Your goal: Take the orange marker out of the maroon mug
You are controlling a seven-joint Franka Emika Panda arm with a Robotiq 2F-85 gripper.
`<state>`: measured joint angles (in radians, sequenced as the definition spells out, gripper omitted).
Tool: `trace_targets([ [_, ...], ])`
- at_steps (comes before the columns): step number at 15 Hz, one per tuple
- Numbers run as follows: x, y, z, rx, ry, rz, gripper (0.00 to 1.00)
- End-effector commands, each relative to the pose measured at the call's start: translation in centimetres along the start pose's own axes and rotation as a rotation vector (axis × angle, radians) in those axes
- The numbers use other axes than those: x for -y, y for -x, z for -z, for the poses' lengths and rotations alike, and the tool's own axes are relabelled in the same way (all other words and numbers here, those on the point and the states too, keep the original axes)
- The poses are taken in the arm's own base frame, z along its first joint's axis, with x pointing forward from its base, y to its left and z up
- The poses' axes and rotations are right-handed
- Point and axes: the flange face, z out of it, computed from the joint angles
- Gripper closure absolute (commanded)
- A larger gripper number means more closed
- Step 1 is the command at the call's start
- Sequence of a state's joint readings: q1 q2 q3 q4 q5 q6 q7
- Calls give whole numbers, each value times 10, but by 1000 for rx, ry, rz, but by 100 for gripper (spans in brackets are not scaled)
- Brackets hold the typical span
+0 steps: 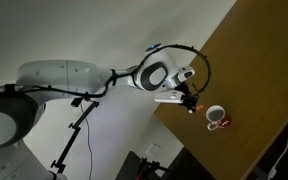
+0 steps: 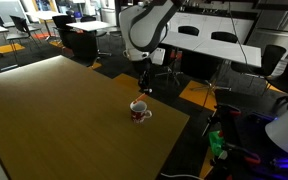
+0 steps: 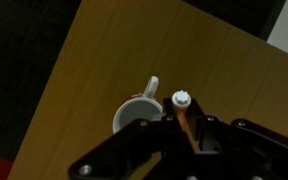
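The maroon mug (image 1: 215,118) stands on the wooden table, dark red outside and white inside, in both exterior views (image 2: 139,111). In the wrist view mostly its white inside and handle (image 3: 136,112) show. My gripper (image 3: 187,128) is shut on the orange marker (image 3: 185,118), whose white cap (image 3: 181,99) sticks out past the fingers. The marker is out of the mug and held above it, a little to the side. In the exterior views the gripper (image 1: 191,103) hangs over the mug (image 2: 143,88), clear of its rim.
The wooden table (image 2: 64,120) has an edge close to the mug (image 2: 184,125). Past it are office chairs and white tables (image 2: 214,40). A cable loops around the wrist (image 1: 199,60).
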<state>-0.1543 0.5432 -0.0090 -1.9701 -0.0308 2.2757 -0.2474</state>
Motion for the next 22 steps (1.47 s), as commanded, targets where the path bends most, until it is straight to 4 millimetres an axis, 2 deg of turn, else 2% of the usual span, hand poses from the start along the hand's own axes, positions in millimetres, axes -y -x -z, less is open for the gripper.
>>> trace_targets([
  [1,27,11,20,-43,18,45,96],
  [3,43,2,19,-66,23,81,96],
  [7,82,-18,-1,-104,33,124,96],
  [10,118,-32,-27,-185,39,110,96],
  [14,156,-50,-64,-309,28,50,96],
  [18,176,-58,-95,-406,21,9,96],
  [22,181,-57,-126,-409,22,-1,96],
])
